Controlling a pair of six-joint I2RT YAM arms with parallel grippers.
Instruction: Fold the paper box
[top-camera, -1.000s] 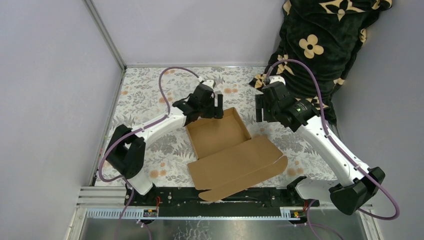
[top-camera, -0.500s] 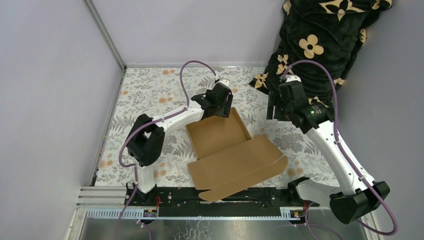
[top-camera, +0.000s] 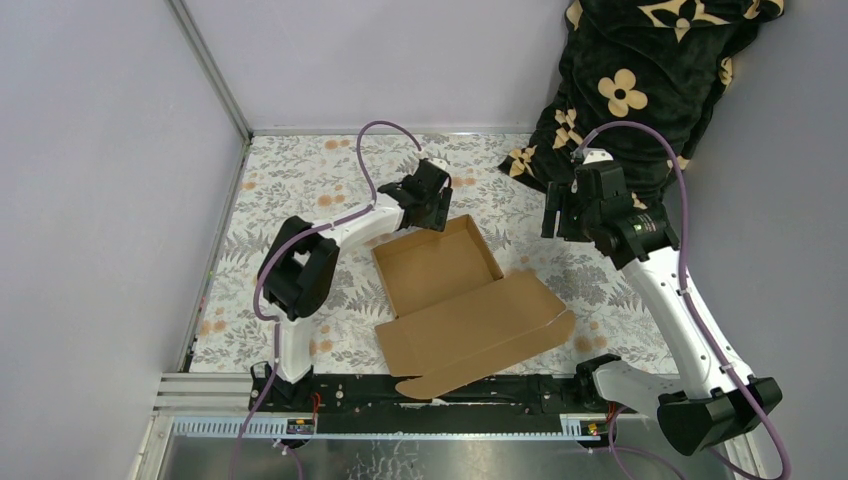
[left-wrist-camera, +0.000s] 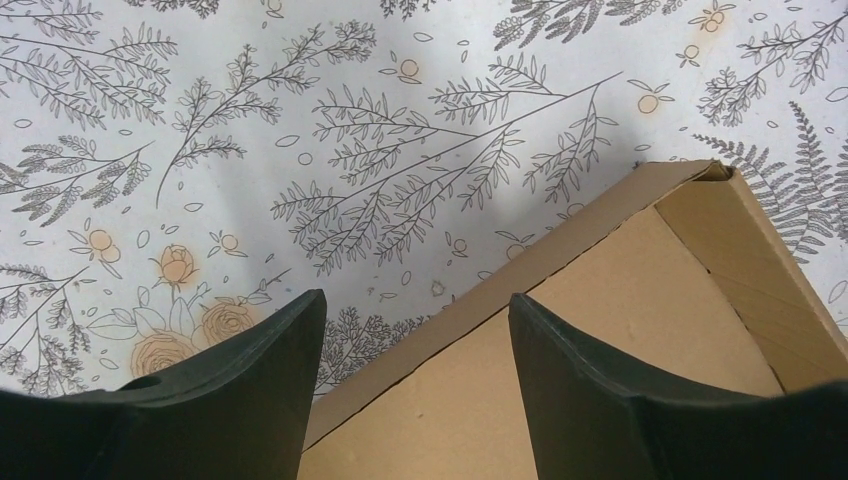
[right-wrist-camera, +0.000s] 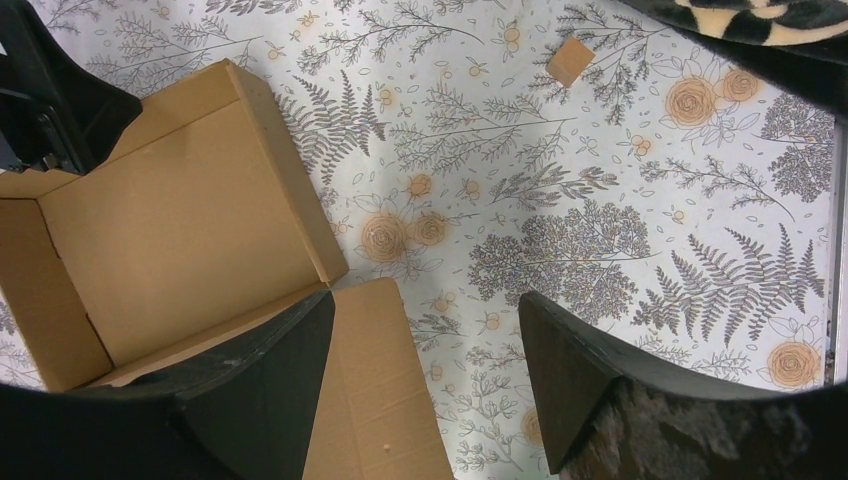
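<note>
The left arm reaches forward with its elbow bent. The left gripper (top-camera: 434, 208) tips down over the far wall of the plain brown corrugated cardboard box (top-camera: 440, 268), jaws spread and clamping nothing. The right arm stands tall, and the right gripper (right-wrist-camera: 427, 300) hangs agape and empty above the floral tablecloth (top-camera: 300, 180), off the box's right wall. The box sits mid-table with its tray walls raised and its lid flat toward the bases.

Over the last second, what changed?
Left fingers came down over the paper box's far wall, elbow swinging inward. Right fingers drew back rightward, away from the box. Both open, nothing held. The box itself stayed put, lid still flat.
</note>
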